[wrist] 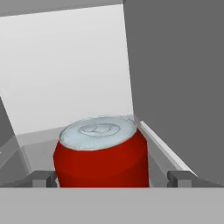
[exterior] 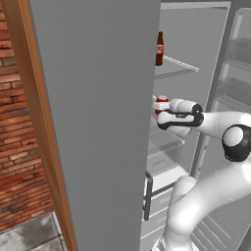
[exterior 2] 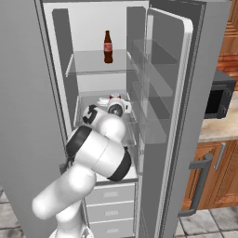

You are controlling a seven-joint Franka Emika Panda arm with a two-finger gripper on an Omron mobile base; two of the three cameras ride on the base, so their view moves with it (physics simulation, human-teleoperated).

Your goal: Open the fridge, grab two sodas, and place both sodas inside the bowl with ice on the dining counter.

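We saw the fridge (exterior 2: 186,116) standing open, its right door swung out w/ clear bins on the inside, and the left door's grey face taking up most of the left base view. Inside were white walls, glass shelves, and white drawers (exterior 2: 111,209) at the bottom. Beside the fridge, to the right, sat a bench (exterior 2: 218,130) w/ a dark microwave (exterior 2: 218,100) on it and wood cabinets below. A brick wall (exterior: 19,147) ran along the left.

The arm (exterior 2: 97,153) reached up from the base into the fridge at mid-shelf height. The bottle (exterior 2: 108,46) stood upright on the upper glass shelf, well above the arm and apart from it.

The can (wrist: 100,151) stood upright on the middle shelf, near the right inner wall in the hand view. The gripper (wrist: 111,178) was wide open, one fingertip (wrist: 43,178) on each side of the can, which sat between them; we couldn't tell if either tip touched it. In the left base view the can (exterior: 162,105) showed just ahead of the hand.
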